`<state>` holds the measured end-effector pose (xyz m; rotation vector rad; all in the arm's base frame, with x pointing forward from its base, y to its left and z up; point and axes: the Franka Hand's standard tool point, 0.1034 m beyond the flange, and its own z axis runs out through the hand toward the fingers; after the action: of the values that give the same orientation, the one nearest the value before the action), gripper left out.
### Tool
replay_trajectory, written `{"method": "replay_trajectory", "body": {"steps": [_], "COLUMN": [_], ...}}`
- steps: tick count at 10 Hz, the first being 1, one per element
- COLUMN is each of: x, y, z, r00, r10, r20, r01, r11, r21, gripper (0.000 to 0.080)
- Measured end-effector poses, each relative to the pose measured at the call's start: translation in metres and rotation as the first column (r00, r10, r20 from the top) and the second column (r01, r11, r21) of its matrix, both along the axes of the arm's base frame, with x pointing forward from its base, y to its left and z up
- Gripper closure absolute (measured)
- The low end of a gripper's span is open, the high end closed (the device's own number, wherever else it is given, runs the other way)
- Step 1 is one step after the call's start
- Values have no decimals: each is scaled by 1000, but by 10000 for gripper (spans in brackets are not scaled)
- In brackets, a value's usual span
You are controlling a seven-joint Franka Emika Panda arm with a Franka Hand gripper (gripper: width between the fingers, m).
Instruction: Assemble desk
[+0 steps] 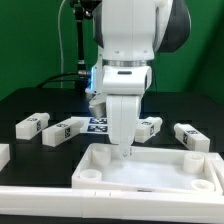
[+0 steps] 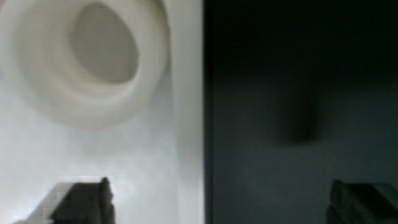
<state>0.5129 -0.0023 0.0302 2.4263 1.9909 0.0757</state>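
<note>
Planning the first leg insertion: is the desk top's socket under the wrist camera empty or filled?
Empty: the socket in the desk top shows an open round hollow, with no leg in it.

My table (image 1: 25,105) is black. The top (image 1: 170,178) lies flat on it, right below my fingers (image 2: 80,203). The marker board (image 1: 97,123) lies just beyond my fingers. Legs (image 1: 35,125) lie loose on the table to both sides of my fingers, three toward the exterior view's left, two toward its right.
</note>
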Motion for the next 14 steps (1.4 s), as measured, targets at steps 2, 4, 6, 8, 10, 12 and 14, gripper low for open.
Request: {"method": "replay_trajectory", "body": {"steps": [2,4,6,8,10,12,14], "x": [-2,1,6,6,6,1,-5], "y": [17,49,68,66,66,73,90], "z": [23,36,35,34,34,35,35], "r00": [996,969,970,962,948,814,648], "r10": [-90,-244,-241,-269,-315,-581,-761], "r20": [20,35,41,37,33,5,-28], "r01": [90,244,240,269,314,580,762], "r11": [996,970,971,963,949,813,646], "r21": [0,17,23,24,29,48,43], "gripper": [151,150,150,150,150,150,150]}}
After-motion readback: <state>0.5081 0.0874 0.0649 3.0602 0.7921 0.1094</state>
